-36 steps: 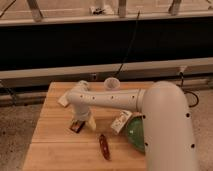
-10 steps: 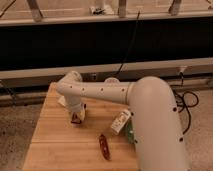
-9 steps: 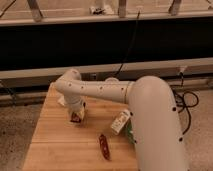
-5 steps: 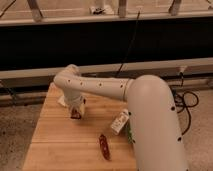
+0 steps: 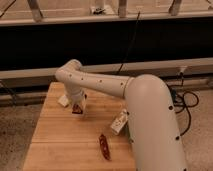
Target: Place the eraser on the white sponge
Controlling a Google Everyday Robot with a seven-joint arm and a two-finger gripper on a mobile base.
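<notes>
end effector point(image 5: 76, 106): left of centre, low over counter point(image 5: 55, 142), grip state shut | eraser point(image 5: 77, 108): at its tip | sponge point(image 5: 64, 100): just left

Pincer point(image 5: 77, 106) over the eraser point(image 5: 76, 108), white sponge point(image 5: 64, 100) just beside

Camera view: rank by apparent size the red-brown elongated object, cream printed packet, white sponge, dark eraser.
1. Glossy red-brown elongated object and cream-white printed packet: alike, unranked.
2. Plain white flat sponge, partly hidden.
3. Dark eraser, at the gripper on the table's left.
</notes>
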